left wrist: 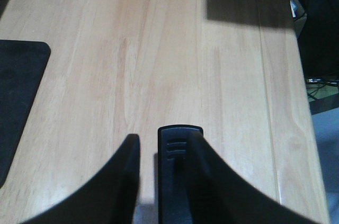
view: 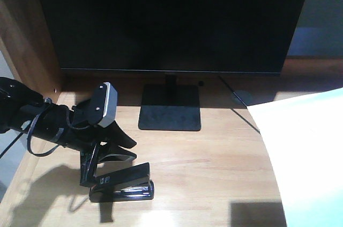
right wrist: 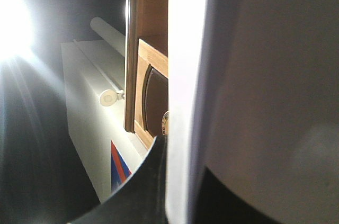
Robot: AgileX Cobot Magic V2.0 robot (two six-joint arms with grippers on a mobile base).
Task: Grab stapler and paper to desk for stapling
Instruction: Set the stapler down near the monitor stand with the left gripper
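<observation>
The black stapler sits on the light wood desk, at the front left. My left gripper reaches over it from the left. In the left wrist view the stapler lies between the fingers of the left gripper: it is against the right finger, and a strip of desk shows between it and the left finger. The white paper hangs over the desk's right side. My right gripper is shut on its edge and is out of the front view.
A large black monitor on a square black stand fills the back of the desk. A dark brown side panel rises at the left. The desk's edge shows in the left wrist view.
</observation>
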